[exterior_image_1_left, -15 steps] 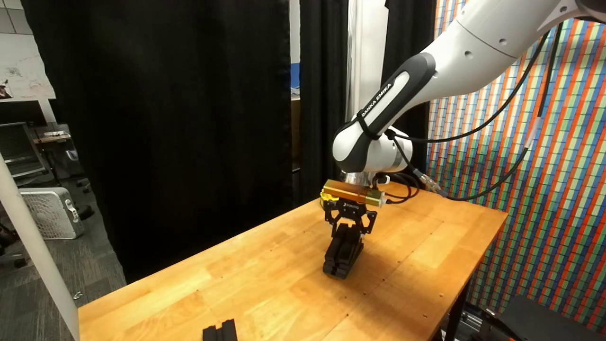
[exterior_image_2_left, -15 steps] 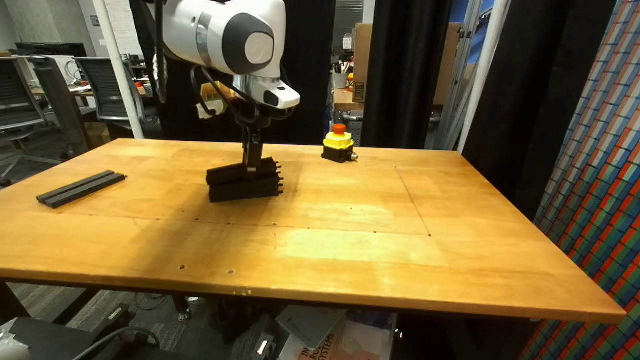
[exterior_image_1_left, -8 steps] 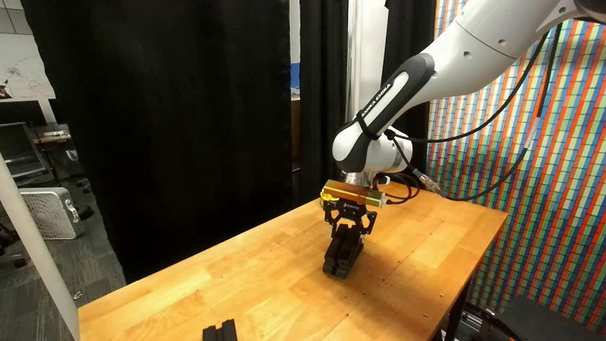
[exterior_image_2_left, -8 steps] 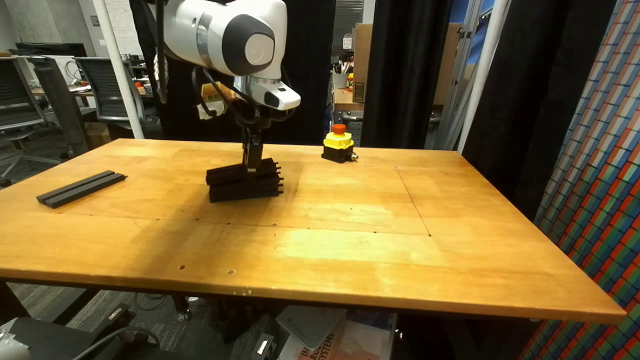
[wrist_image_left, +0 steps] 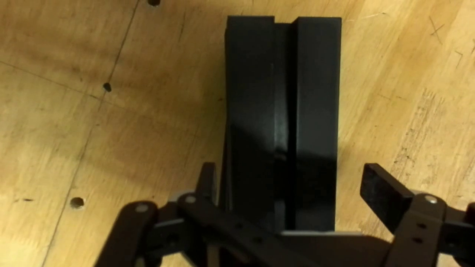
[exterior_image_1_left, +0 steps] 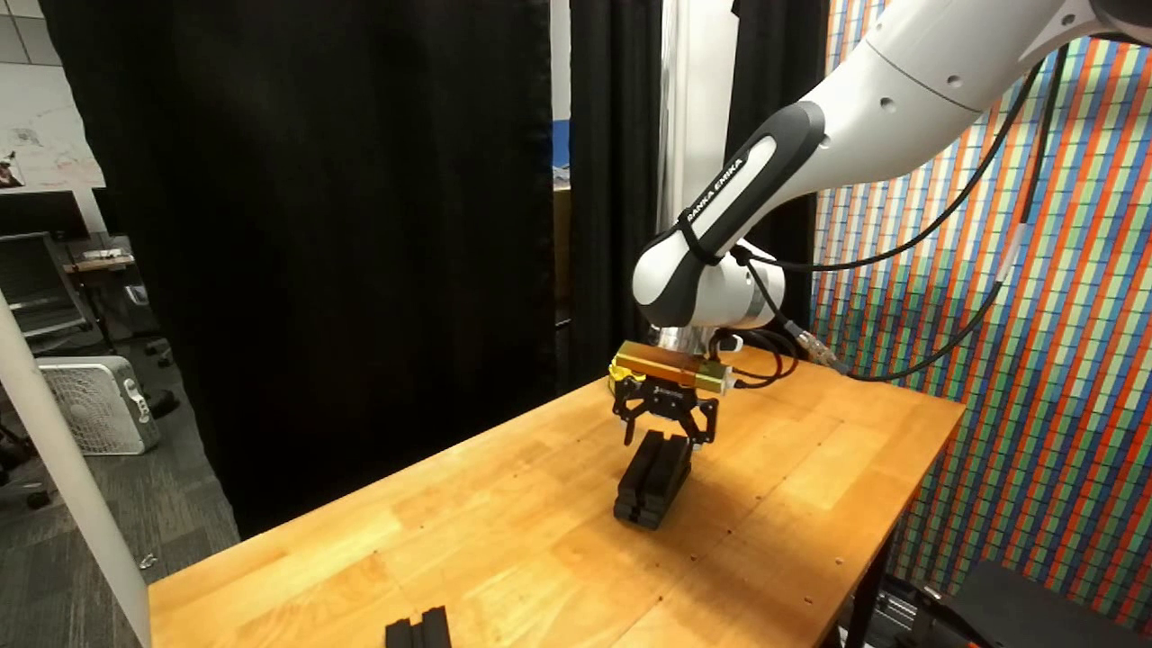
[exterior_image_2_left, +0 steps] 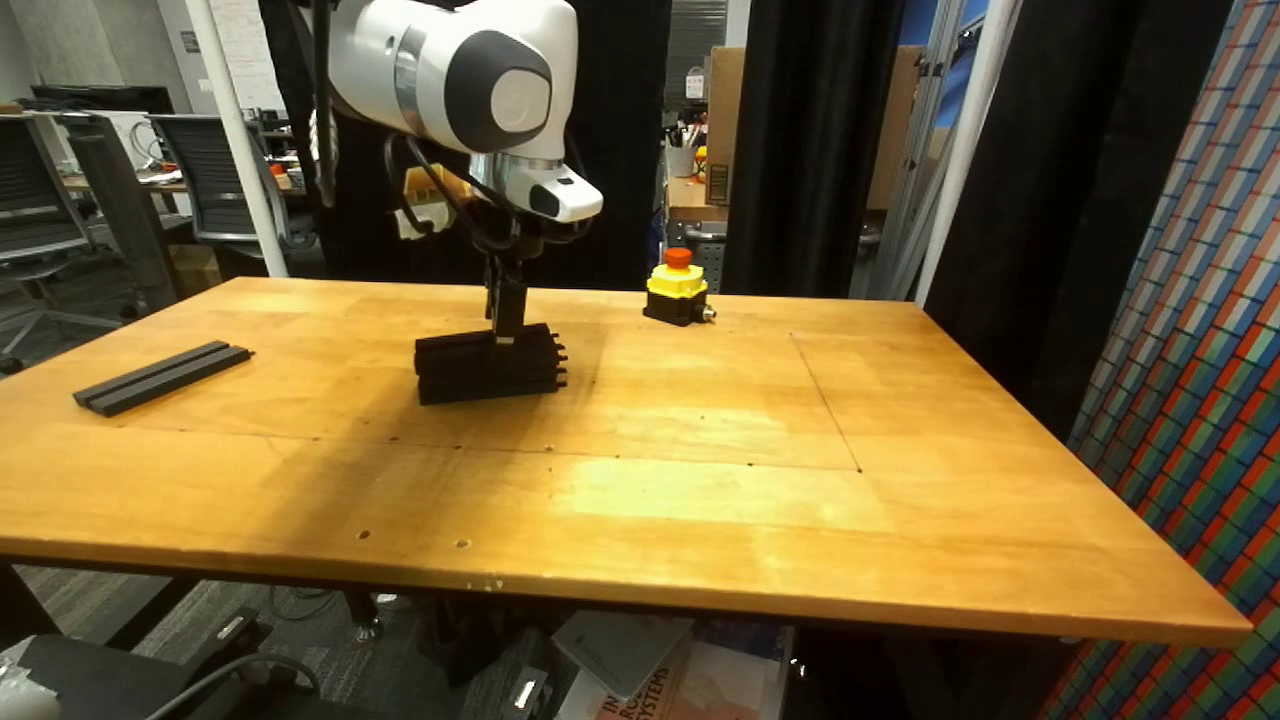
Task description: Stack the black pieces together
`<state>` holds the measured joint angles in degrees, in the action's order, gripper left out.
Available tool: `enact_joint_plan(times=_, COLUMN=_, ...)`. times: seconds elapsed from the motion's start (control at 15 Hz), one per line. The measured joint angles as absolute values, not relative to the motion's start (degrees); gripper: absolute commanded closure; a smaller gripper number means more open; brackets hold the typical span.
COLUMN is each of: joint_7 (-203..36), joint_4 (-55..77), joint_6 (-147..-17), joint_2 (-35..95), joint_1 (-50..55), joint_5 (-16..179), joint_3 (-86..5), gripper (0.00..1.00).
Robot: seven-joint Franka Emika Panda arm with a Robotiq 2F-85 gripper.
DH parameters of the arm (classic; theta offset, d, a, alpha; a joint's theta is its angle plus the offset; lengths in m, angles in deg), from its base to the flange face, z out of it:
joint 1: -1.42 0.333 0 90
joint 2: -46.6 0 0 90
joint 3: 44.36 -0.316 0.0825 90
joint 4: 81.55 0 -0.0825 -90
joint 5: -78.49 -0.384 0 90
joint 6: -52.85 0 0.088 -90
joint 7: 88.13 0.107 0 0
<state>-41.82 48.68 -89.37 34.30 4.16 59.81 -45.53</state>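
Fingers (wrist_image_left: 386,196) have spread apart either side of stacked, grooved black bars (wrist_image_left: 267,118) on grainy wood (wrist_image_left: 148,129).

In an exterior view the black piece (exterior_image_1_left: 418,632) lying apart is cropped by the bottom edge, and I can't say whether it is one grooved block or two bars. Behind the gripper (exterior_image_1_left: 663,440) and wrist camera (exterior_image_1_left: 670,366), only a yellow scrap of the emergency-stop button (exterior_image_1_left: 622,373) peeks out; a white pole (exterior_image_1_left: 96,513) cuts across the box fan (exterior_image_1_left: 103,405), and the writing on the whiteboard (exterior_image_1_left: 49,135) is too faint for me to read. In an exterior view a finger (exterior_image_2_left: 509,310) covers some of the black stack (exterior_image_2_left: 470,378), too dark for me to count its layers. In the wrist view the stack's near end is hidden behind the gripper's blurred linkage.
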Motion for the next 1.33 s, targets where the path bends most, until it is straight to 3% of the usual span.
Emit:
enact_joint_plan(times=0.73, joint_7=-33.12, joint_4=51.98, joint_6=-88.76, joint_2=41.21, joint_1=7.69, joint_5=66.34, joint_3=-46.43, gripper=0.00)
enact_joint_plan(times=1.33, joint_7=-32.16, joint_4=55.27, joint_6=-88.12, joint_2=46.50, joint_1=16.37, joint_5=75.85, joint_3=-58.25, gripper=0.00)
